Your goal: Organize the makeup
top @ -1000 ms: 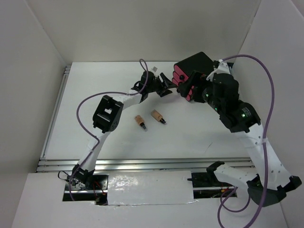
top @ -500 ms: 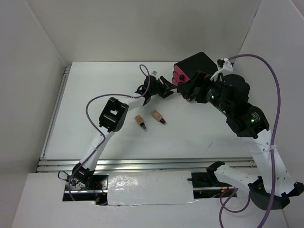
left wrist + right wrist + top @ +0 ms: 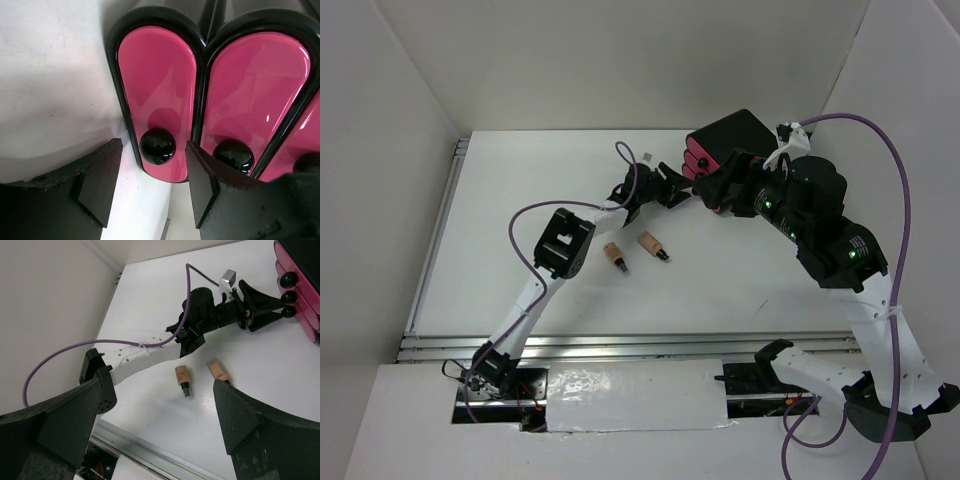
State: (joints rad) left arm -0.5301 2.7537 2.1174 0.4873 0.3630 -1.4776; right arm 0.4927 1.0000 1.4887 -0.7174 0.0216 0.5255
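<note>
Left claw (image 3: 152, 175) narrowed around a drawer knob (image 3: 157, 146), not yet gripping.
Only the left wrist view shows the gaps either side of the knob, on the end pink drawer (image 3: 155, 85) of the black box (image 3: 735, 130). First tan bottle (image 3: 613, 256) and second tan bottle (image 3: 653, 246) lie flat on the surface (image 3: 520, 180) in front of it, caps toward the arm bases, nearer the left arm. Right claw (image 3: 159, 390) gapes wide, empty.

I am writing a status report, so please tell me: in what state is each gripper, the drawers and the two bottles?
left gripper: open, fingers either side of the bottom drawer's knob, not touching.
right gripper: wide open, empty.
pink drawers: all three look shut.
left tan bottle: lying down, cap on.
right tan bottle: lying down, cap on.
</note>
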